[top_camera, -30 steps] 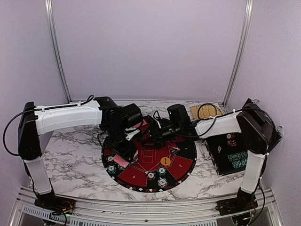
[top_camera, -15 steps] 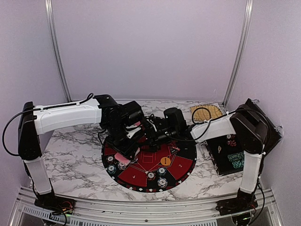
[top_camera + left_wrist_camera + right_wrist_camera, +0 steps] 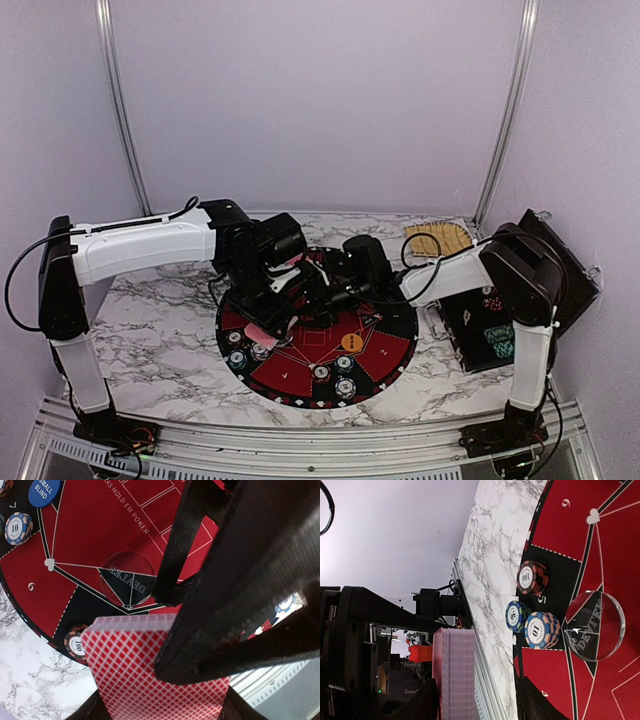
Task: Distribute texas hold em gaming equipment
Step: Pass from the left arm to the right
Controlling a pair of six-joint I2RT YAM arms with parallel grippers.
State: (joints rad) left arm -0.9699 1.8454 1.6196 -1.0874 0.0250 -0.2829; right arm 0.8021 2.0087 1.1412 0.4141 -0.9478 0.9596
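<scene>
My left gripper (image 3: pixel 268 312) is shut on a deck of red-backed playing cards (image 3: pixel 132 672), holding it above the left side of the mat. The deck also shows edge-on in the right wrist view (image 3: pixel 454 672). My right gripper (image 3: pixel 316 292) is open, with its jaws spread on either side of the deck's end. Its black fingers (image 3: pixel 176 555) cross over the card backs. Chip stacks (image 3: pixel 532 578) (image 3: pixel 542 630) sit at the mat's rim. A clear dealer button (image 3: pixel 125 577), a blue small-blind button (image 3: pixel 44 491) and an orange button (image 3: pixel 351 341) lie on the mat.
The round black-and-red mat (image 3: pixel 395 325) lies in the middle of the marble table. A black case (image 3: pixel 490 325) stands open at the right. A tan woven mat (image 3: pixel 440 237) lies at the back right. More chip stacks (image 3: pixel 344 386) sit on the mat's near rim.
My right gripper has moved left across the mat until its fingers reach the deck. My left gripper has stayed nearly still with the deck in it.
</scene>
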